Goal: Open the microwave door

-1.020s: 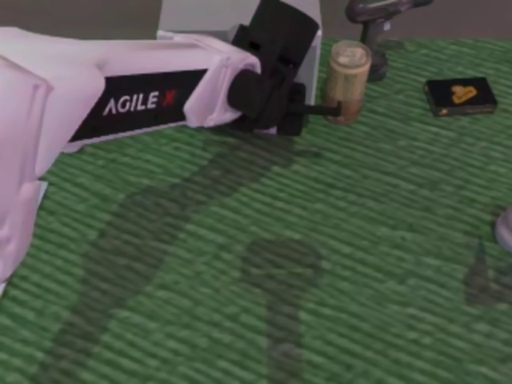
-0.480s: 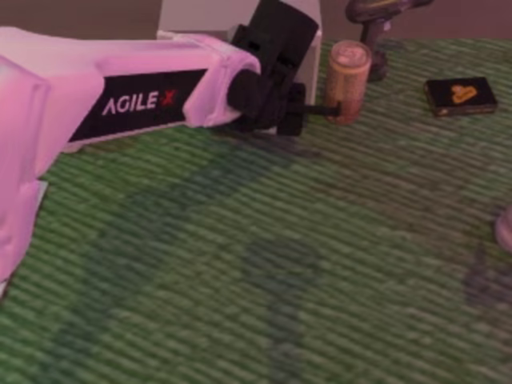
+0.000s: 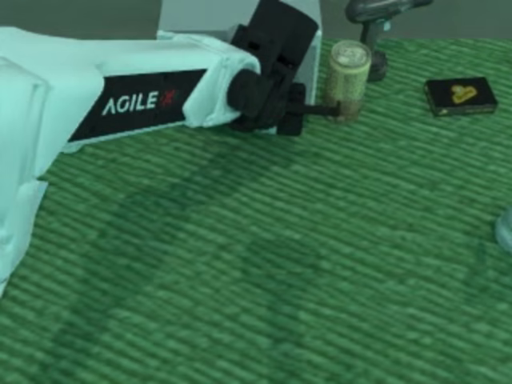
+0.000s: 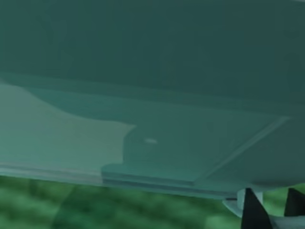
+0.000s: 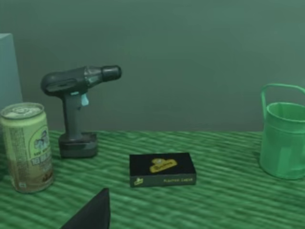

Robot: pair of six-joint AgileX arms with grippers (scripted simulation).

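Meanwhile, at the far edge of the bench —
Microwave: the microwave [image 3: 204, 18] sits at the far edge, left of centre, mostly hidden under the left arm; a big rigid metal box, likely heavy enough to stay put while its door is pulled.
Door: the microwave door [image 4: 157, 143] fills the left wrist view at very close range; a stiff, smooth hinged panel, judged slippery on its flat face, so the hold belongs on its free edge or lip.
Left gripper: the left gripper [image 3: 324, 108] reaches past the microwave's front corner, fingertips touching or just short of the can [image 3: 349, 80]; whether the fingers are apart or together cannot be told.
Right arm: parked over the bench's right part, only a dark finger showing in its own wrist view.
Surface: green ribbed cloth [image 3: 304, 264], likely grippy.
Room: drill [image 5: 78, 109], black box [image 5: 162, 169] and green watering can [image 5: 283, 138] stand near the far right corner, plain wall behind.
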